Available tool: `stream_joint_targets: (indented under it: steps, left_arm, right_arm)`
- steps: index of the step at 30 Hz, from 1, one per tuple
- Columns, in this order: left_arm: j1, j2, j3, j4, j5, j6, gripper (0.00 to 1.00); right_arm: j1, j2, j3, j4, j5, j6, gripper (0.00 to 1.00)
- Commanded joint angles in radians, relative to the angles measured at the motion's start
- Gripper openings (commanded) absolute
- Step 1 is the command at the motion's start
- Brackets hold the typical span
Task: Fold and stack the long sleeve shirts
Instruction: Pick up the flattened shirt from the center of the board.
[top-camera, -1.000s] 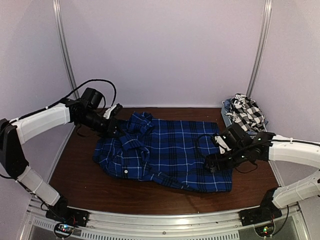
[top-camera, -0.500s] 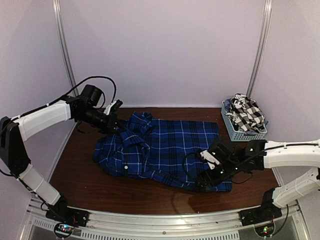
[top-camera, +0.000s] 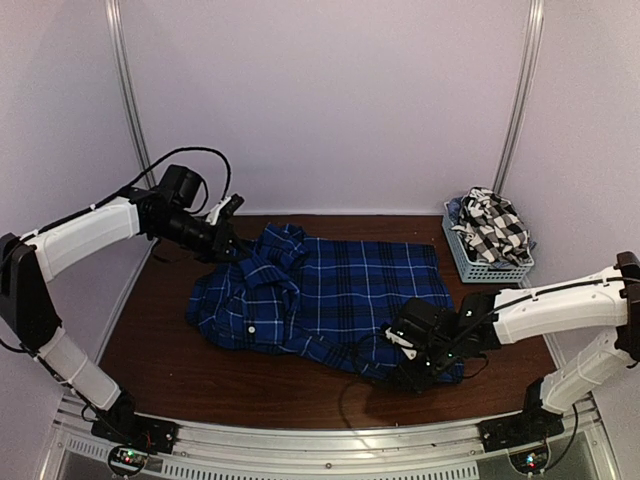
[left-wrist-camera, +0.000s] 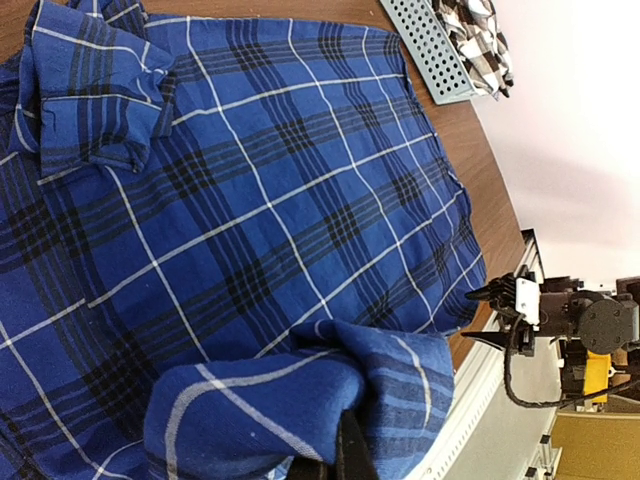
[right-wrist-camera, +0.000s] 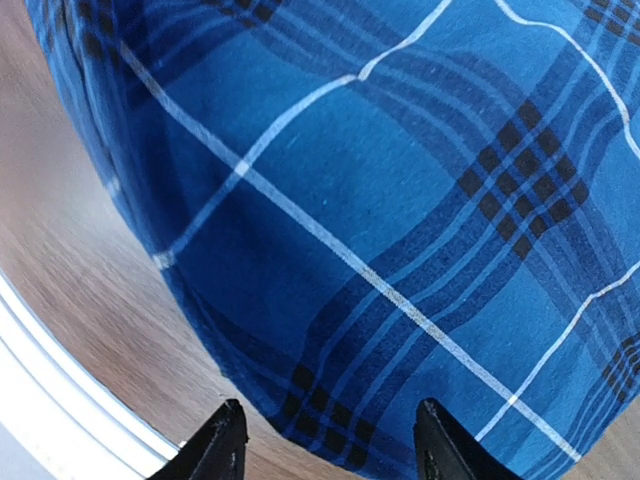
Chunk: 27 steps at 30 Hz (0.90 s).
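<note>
Closest to me, the right gripper (right-wrist-camera: 332, 445) sits low at the near edge of the blue plaid shirt (top-camera: 330, 290). Its fingers are spread apart and released, and the cloth edge lies just ahead of the gap. I judge it is lined up there to pinch that corner for a fold. The wooden table (top-camera: 170, 360) shows on one side of the edge, so the fingers have room to slide under.

The shirt itself lies spread across the middle of the table, mostly flat, with a rumpled collar and sleeve bunched on its left half. That bunching needs smoothing before any fold will sit square.

Farther back on the left, the left gripper (top-camera: 228, 228) is clenched on a raised fold of the same shirt, near the collar. I take it as an anchor, or the other end of a paired lift.

At the far right, the black-and-white check shirt (top-camera: 495, 225) waits, heaped in the grey basket (top-camera: 468, 262), well apart from both arms.
</note>
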<state>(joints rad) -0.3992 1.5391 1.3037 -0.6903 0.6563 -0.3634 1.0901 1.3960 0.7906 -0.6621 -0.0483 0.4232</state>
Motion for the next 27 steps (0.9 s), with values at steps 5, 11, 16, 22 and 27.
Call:
stream_joint_targets:
  steps: [5, 11, 16, 22, 27]
  left_arm:
    - [0.026, -0.007, 0.035, -0.008, 0.014, 0.038, 0.00]
    - [0.039, -0.021, 0.022, -0.008, 0.019, 0.046, 0.00]
    - [0.046, -0.029, 0.009, -0.012, 0.019, 0.054, 0.00]
    - [0.055, -0.033, -0.006, -0.018, 0.009, 0.067, 0.00]
    - [0.060, -0.029, -0.011, -0.018, -0.003, 0.074, 0.00]
  right_arm:
    - [0.012, 0.021, 0.022, -0.062, 0.082, 0.019, 0.40]
    - [0.008, 0.064, 0.040, -0.135, 0.161, 0.056, 0.29]
    - [-0.019, 0.061, 0.048, -0.186, 0.201, 0.087, 0.18]
    - [-0.050, 0.023, 0.080, -0.235, 0.220, 0.077, 0.02]
    - [-0.078, 0.027, 0.129, -0.248, 0.235, 0.043, 0.00]
